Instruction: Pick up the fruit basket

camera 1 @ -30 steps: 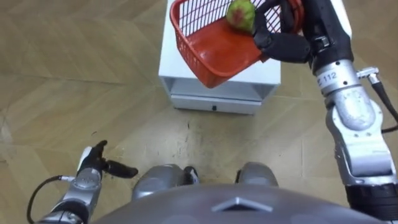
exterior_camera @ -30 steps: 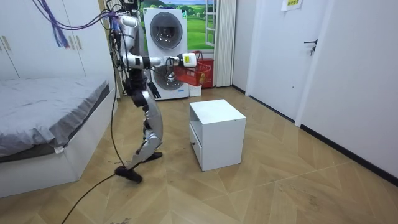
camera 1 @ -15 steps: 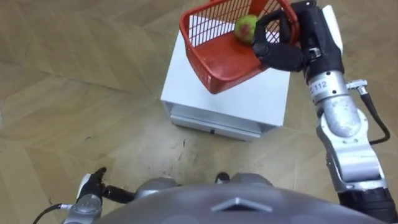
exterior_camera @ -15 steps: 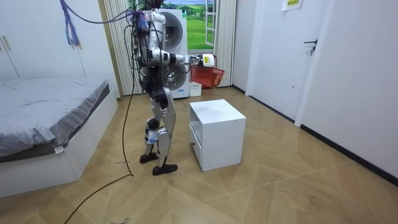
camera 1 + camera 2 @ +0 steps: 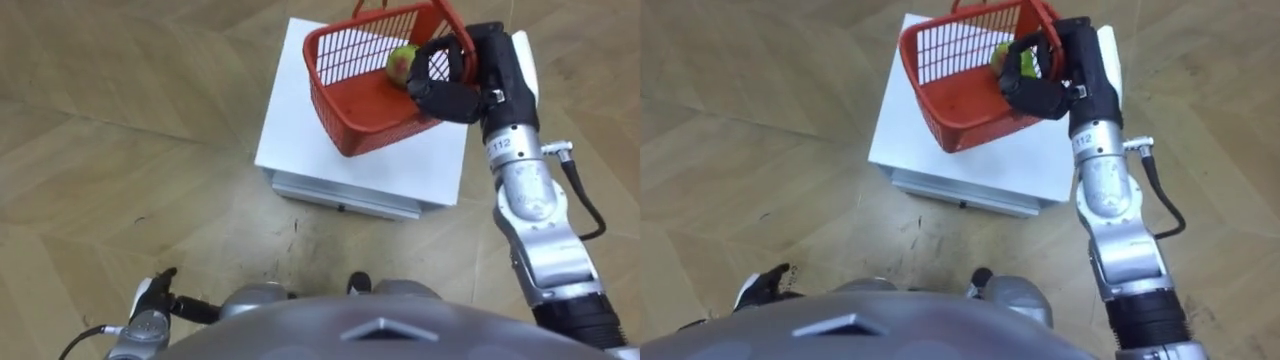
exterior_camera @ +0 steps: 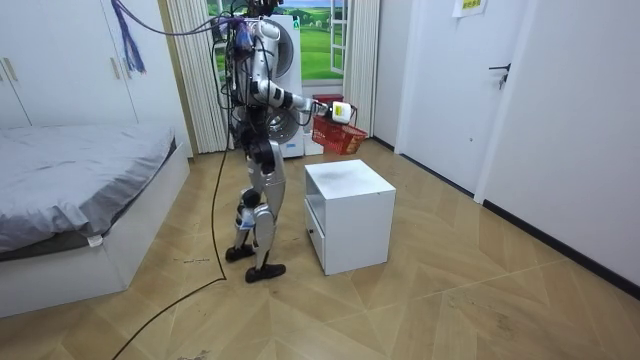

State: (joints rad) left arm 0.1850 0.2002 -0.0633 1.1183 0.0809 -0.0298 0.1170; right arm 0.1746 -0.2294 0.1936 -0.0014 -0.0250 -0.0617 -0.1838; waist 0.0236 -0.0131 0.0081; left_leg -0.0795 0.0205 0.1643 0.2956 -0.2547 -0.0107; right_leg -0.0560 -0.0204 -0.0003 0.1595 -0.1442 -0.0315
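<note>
While right hand fingers clench its rim, the basket hangs tilted over the cabinet top, left hand slack

A bedroom with white walls and a herringbone wood floor.
A white cabinet stands beneath the right hand; the bed, wardrobe, washing machine and door stand well apart from it.

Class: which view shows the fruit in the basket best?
The left eye view: the fruit lies uncovered in the basket. In the right eye view the right hand half hides it; the room view shows it too small to tell.
</note>
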